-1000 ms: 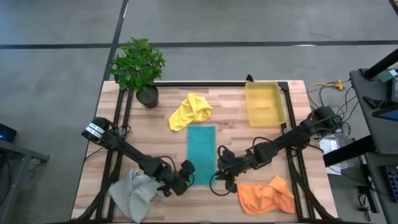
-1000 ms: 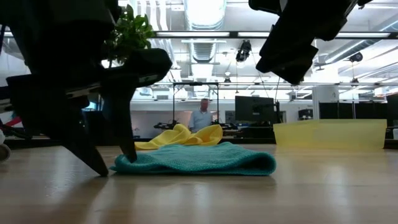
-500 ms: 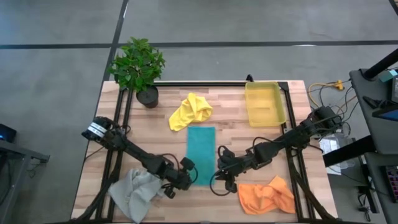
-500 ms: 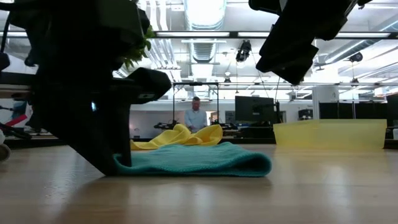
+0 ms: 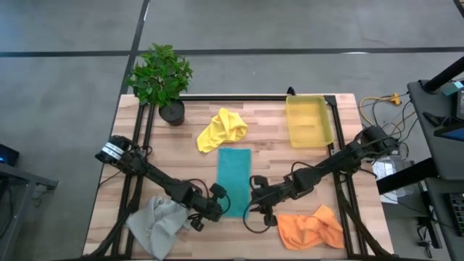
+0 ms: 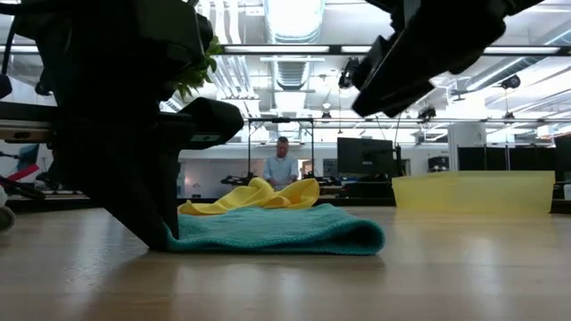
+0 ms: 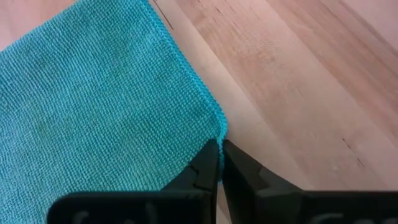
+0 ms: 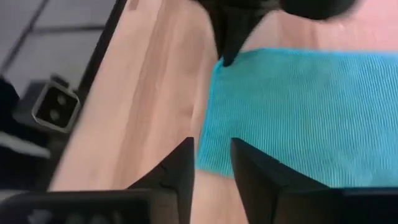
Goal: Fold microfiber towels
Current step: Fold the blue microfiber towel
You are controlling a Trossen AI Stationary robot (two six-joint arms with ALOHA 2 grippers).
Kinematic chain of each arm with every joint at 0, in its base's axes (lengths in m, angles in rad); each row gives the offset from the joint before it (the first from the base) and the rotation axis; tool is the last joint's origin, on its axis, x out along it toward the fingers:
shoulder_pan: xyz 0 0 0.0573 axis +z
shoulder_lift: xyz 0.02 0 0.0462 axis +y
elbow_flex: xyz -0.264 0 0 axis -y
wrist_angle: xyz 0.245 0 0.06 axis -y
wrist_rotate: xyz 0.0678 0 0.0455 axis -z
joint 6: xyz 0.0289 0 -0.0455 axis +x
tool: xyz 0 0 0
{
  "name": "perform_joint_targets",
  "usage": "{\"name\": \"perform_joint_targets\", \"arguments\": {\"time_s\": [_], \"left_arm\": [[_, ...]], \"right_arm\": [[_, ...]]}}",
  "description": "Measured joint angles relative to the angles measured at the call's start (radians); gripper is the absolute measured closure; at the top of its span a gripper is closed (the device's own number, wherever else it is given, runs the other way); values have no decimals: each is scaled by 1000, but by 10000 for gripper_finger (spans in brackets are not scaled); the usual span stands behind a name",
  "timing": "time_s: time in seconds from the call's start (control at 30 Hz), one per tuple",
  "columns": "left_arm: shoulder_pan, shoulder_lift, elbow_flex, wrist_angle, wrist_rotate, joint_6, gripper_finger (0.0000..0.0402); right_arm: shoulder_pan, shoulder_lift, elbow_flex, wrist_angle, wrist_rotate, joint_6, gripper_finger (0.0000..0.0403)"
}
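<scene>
from above, the teal towel (image 5: pixel 233 180) lies flat just under the yellow towel (image 5: pixel 222 129). the left gripper (image 5: pixel 217 205) pinches its near corner, jaws tight shut; the right gripper (image 5: pixel 255 197) waits at the other corner.

left wrist: the corner sits between the jaws.

right wrist: jaws are partly open, holding nothing.

next, i think the right one must pinch, then both lift and fold.

We see the teal towel (image 5: pixel 234 180) folded long at mid-table, the yellow towel (image 5: pixel 222 130) crumpled behind, the grey towel (image 5: pixel 156 226) and the orange towel (image 5: pixel 312 226) bunched at the near corners.
</scene>
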Motion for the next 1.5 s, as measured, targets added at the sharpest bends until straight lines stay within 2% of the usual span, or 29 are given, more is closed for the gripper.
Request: {"name": "perform_joint_targets", "arguments": {"time_s": [0.17, 0.27, 0.5, 0.63, 0.87, 1.17, 1.33, 1.5], "left_arm": [[1, -16, -1, 5, -1, -5, 401], [6, -31, -2, 9, 0, -27, 401], [17, -56, -5, 13, 8, -30, 401], [18, -57, -5, 13, 7, -58, 401], [19, -58, -5, 11, -9, -105, 402], [20, -84, -5, 9, -9, -105, 402], [23, -129, -17, -11, -32, -103, 401], [22, -192, -22, -8, 10, -103, 401]], "right_arm": [[0, 57, 22, 0, -20, -240, 241], [0, 91, 34, -3, -20, -328, 220], [2, 185, 83, -16, -16, -483, 219], [2, 250, 125, -66, -14, -542, 229], [8, 317, 208, -212, -16, -544, 263], [11, 285, 208, -259, -6, -499, 384], [8, 239, 206, -288, -1, -413, 392], [10, 184, 199, -294, -25, -372, 394]]}}
